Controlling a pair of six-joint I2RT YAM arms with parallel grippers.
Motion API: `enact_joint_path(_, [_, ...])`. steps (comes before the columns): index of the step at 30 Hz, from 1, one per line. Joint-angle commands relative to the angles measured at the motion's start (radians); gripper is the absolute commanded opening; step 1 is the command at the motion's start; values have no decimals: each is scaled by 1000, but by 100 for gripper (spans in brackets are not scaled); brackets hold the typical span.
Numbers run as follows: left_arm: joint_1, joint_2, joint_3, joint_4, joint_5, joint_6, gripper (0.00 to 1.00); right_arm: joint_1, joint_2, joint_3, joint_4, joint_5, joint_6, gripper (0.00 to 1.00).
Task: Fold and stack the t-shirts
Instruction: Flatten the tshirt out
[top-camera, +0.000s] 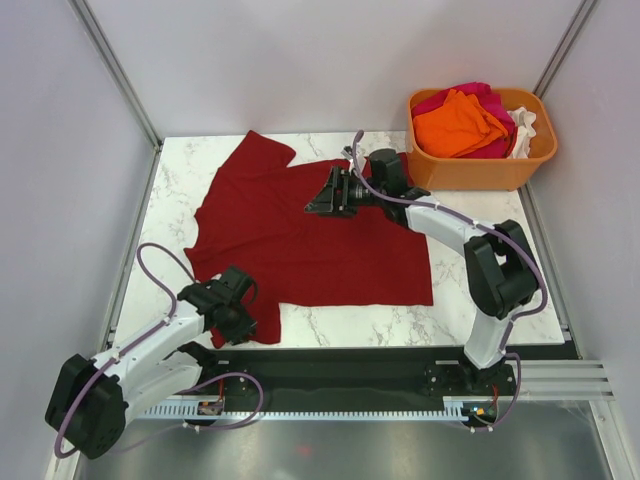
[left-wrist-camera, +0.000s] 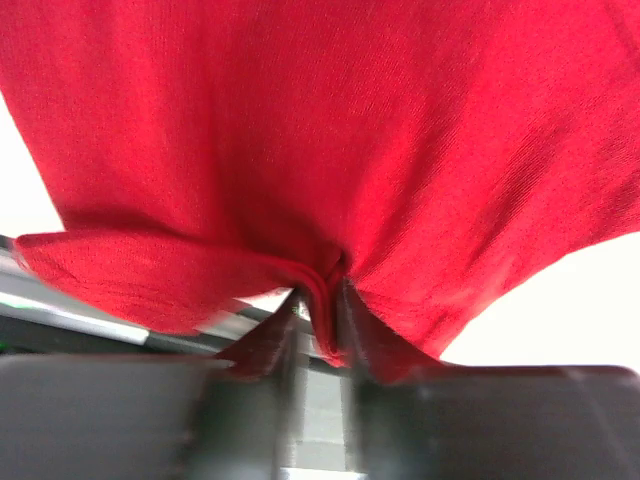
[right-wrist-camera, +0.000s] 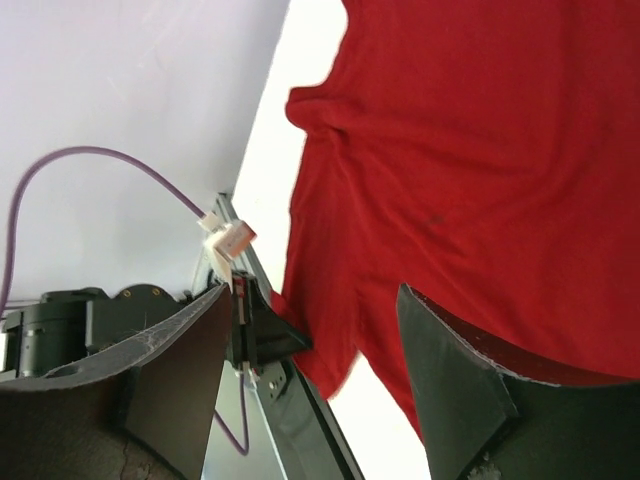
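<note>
Fold at the near-left edge of the dark red t-shirt (top-camera: 320, 240) is being pinched by the left gripper (left-wrist-camera: 321, 305). The right gripper (right-wrist-camera: 310, 310) is being held open above the garment, which is being shown with its long axis left-right, collar leftward.

The overhead view is bright, evenly lit from above and sharp throughout, with only short, soft shadows beside the arms (top-camera: 150, 352) and a dull sheen on the metal sheet (top-camera: 350, 448) at the near edge. In the left wrist view the table (left-wrist-camera: 585, 300) blows out to plain white behind the dark red t-shirt (left-wrist-camera: 320, 140), whose weave is crisp, while the left fingers (left-wrist-camera: 262, 350) are dark and blurred. The right wrist view overexposes the table too, and the right fingers (right-wrist-camera: 170, 370) are shadowed and soft.
</note>
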Motion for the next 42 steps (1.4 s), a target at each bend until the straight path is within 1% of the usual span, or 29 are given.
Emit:
enact_joint_path(1, [-5, 8, -13, 49, -33, -30, 19, -18, -114, -53, -28, 65, -51, 75])
enact_joint_path(2, [-5, 8, -11, 50, -37, -24, 8, -23, -131, -65, -47, 88, -63, 75])
enact_joint_path(3, [-5, 10, -8, 52, -41, -21, 2, -30, -169, -76, -71, 112, -83, 75])
enact_joint_path(4, [-5, 8, -10, 55, -43, -16, 2, -37, -194, -105, -140, 144, -100, 75])
enact_joint_path(5, [-5, 8, -8, 57, -43, -15, 2, -40, -218, -124, -175, 248, -143, 75])
enact_joint_path(6, [-5, 8, -10, 60, -41, -12, 2, -50, -275, -142, -211, 310, -152, 76])
enact_joint_path(7, [-5, 1, -11, 63, -41, -10, 2, -58, -304, -186, -287, 386, -154, 77])
enact_joint_path(8, [-5, -4, -13, 66, -40, -9, 2, -72, -339, -218, -318, 512, -126, 78])
enact_joint_path(9, [-5, -12, -14, 69, -37, -7, 2, -99, -434, -260, -338, 577, -108, 79])
enact_joint_path(10, [-5, -19, -14, 73, -34, 1, 2, -116, -493, -371, -343, 623, -85, 79])
enact_joint_path(11, [-5, -33, -13, 76, -32, 4, 2, -132, -556, -431, -344, 666, -53, 81])
enact_joint_path(12, [-5, -41, -11, 81, -29, 7, 2, -153, -679, -487, -346, 739, -45, 82])
enact_joint_path(13, [-5, -47, -13, 84, -23, 14, 2, -162, -734, -578, -372, 779, -42, 82])
enact_joint_path(15, [-5, -70, -17, 98, -12, 24, 2, -176, -835, -634, -425, 823, -37, 83])
enact_joint_path(16, [-5, -75, -20, 106, -8, 30, 2, -179, -849, -654, -517, 844, -36, 83])
enact_joint_path(18, [-5, -96, -30, 118, -1, 34, 2, -184, -881, -668, -608, 869, -25, 84])
enact_joint_path(19, [-5, -104, -31, 122, 2, 40, 2, -185, -900, -702, -666, 888, -13, 84])
enact_joint_path(21, [-5, -127, -43, 130, 8, 45, 2, -198, -958, -736, -703, 887, 7, 84])
enact_joint_path(25, [-5, -159, -59, 153, 19, 63, 2, -201, -1009, -777, -754, 864, 68, 86])
enact_joint_path(28, [-5, -177, -70, 164, 19, 70, 2, -208, -977, -774, -754, 864, 70, 86])
enact_joint_path(30, [-5, -187, -73, 167, 22, 73, 2, -208, -931, -766, -751, 835, 67, 84])
enact_joint_path(35, [-5, -196, -76, 173, 20, 80, 2, -208, -884, -802, -714, 774, 72, 81])
enact_joint_path(42, [-5, -220, -77, 172, 23, 76, 2, -208, -869, -849, -673, 760, 73, 73])
